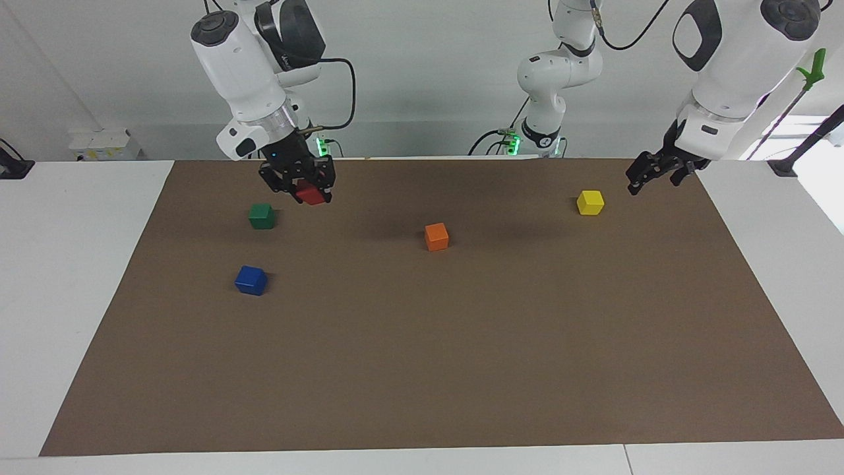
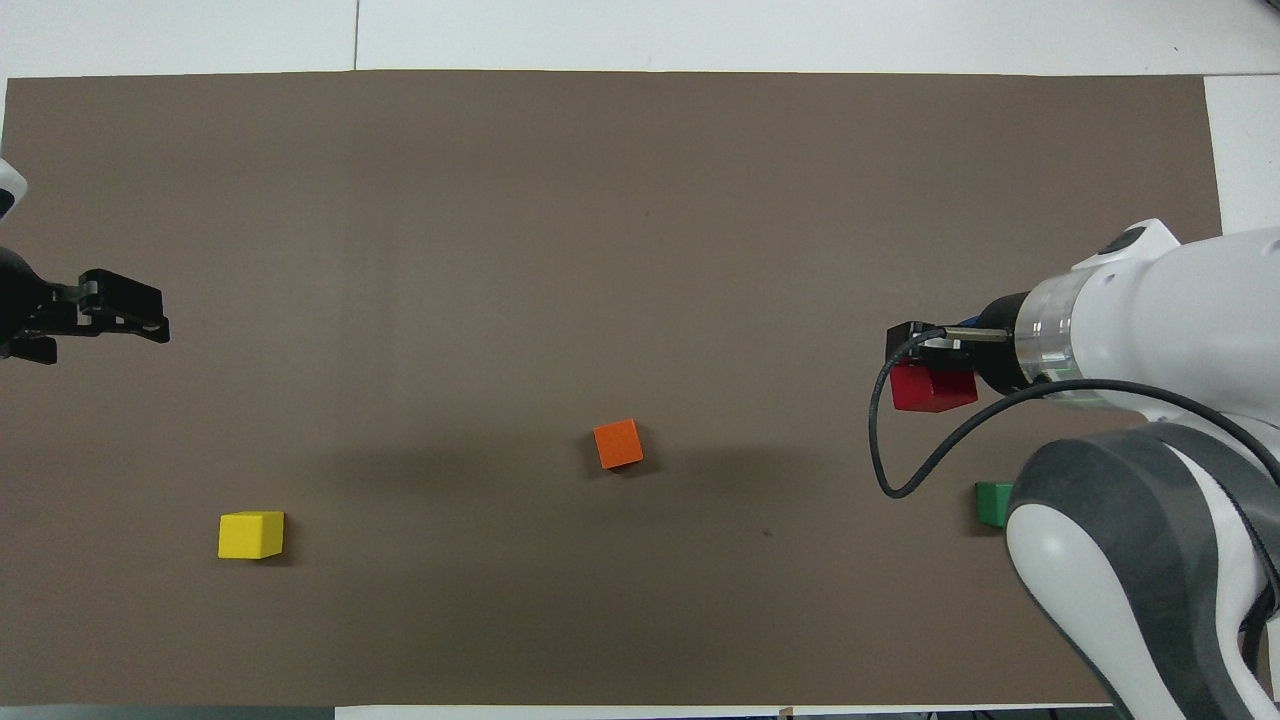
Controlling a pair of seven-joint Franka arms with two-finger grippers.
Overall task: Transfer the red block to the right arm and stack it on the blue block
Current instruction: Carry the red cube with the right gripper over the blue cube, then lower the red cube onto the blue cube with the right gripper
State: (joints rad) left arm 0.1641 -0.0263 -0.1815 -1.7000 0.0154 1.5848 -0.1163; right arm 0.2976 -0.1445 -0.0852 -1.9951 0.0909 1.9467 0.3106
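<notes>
nearest the camera, small deep blue cube point(image 1: 251, 280) lies uncovered; right gripper point(image 1: 304, 189), above, clamps small matte red cube point(image 1: 312, 193); left gripper point(image 1: 653, 173) waits, fingers apart.

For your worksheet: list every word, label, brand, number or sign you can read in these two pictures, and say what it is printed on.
None can be read.
The right arm's upper link carries a small mark, too blurred to read.
The red block, blue block, green block, orange block and yellow block show plain faces.
</notes>
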